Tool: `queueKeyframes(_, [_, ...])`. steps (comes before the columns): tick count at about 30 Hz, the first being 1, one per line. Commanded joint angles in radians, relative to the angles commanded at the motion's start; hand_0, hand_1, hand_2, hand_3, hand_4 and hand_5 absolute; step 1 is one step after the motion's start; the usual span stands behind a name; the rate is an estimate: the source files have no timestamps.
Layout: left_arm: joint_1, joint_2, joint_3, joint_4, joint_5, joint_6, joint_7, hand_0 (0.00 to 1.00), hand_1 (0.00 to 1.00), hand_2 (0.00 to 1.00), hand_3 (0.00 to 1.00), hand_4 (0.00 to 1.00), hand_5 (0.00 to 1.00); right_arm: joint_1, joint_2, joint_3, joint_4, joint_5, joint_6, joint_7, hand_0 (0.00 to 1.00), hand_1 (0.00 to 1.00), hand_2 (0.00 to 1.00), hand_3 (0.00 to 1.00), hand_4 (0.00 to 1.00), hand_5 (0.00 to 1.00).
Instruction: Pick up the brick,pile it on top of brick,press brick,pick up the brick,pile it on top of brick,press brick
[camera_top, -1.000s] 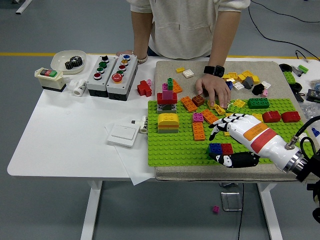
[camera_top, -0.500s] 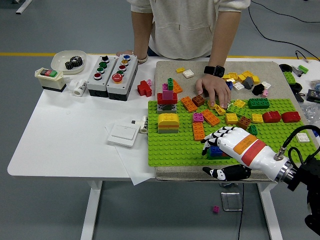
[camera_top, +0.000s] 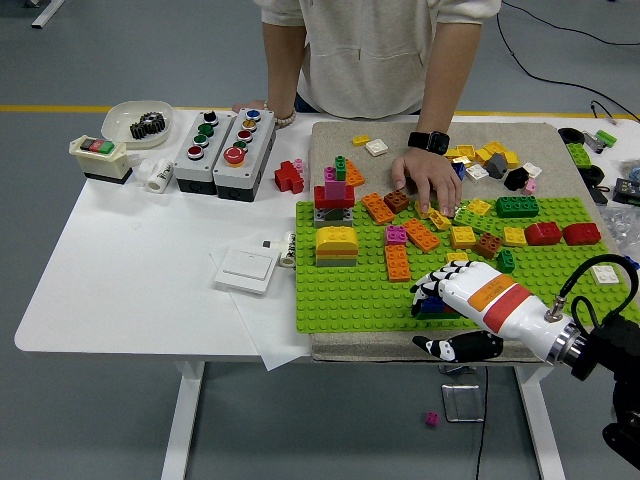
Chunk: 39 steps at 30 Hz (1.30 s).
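Note:
A blue brick (camera_top: 430, 306) sits near the front edge of the green baseplate (camera_top: 340, 300), with a red brick beside it hidden under my hand. My right hand (camera_top: 436, 292), white with black joints, lies over these bricks. Its fingers (camera_top: 428, 285) bend down onto them, while the thumb (camera_top: 447, 347) stays well apart at the mat's front edge, so nothing is grasped. A yellow and orange stack (camera_top: 336, 245) and a red, pink and green tower (camera_top: 335, 190) stand on the plate's left part. My left arm is out of view.
A person stands at the far side, one hand (camera_top: 428, 185) resting on loose bricks at the plate's far edge, the other (camera_top: 262, 106) on the table. Button boxes (camera_top: 225, 150), a white switch (camera_top: 247, 268) and a gear dish (camera_top: 138, 122) lie left. Several loose bricks (camera_top: 490, 160) lie back right.
My right hand moved down, coming over the blue and red bricks, and its fingers bent down onto them. The person's hands have not moved.

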<state>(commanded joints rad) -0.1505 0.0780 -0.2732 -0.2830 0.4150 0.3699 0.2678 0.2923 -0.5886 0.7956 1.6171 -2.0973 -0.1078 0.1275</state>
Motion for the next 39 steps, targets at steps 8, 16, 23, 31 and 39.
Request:
queueKeyframes(8, [-0.001,-0.001,0.000,-0.001,-0.002,0.000,0.000,0.759,0.723,0.721,0.586,0.640,0.660,0.000,0.003,0.000,-0.025,0.002,-0.001,0.003,0.717,0.664,0.705,0.543,0.714,0.519])
queueKeyframes(16, [0.000,-0.001,0.000,-0.001,-0.002,-0.001,0.002,0.760,0.722,0.724,0.586,0.641,0.662,-0.003,0.006,-0.005,-0.035,0.009,0.002,0.004,0.718,0.659,0.697,0.538,0.709,0.496])
queueKeyframes(23, [-0.001,-0.001,0.002,-0.001,-0.004,0.000,0.001,0.759,0.722,0.725,0.587,0.641,0.662,-0.004,0.004,-0.004,-0.032,0.012,0.006,-0.001,0.719,0.658,0.697,0.537,0.707,0.492])
queueKeyframes(31, [-0.001,-0.001,0.001,-0.001,-0.002,0.001,0.001,0.759,0.722,0.726,0.587,0.641,0.662,-0.003,0.005,-0.007,-0.030,0.013,0.008,-0.003,0.721,0.660,0.696,0.540,0.705,0.488])
queueKeyframes(39, [-0.001,-0.001,0.000,-0.001,-0.001,0.001,0.001,0.759,0.722,0.727,0.586,0.641,0.663,-0.005,0.005,-0.012,-0.033,0.012,0.010,-0.003,0.720,0.662,0.695,0.541,0.700,0.483])
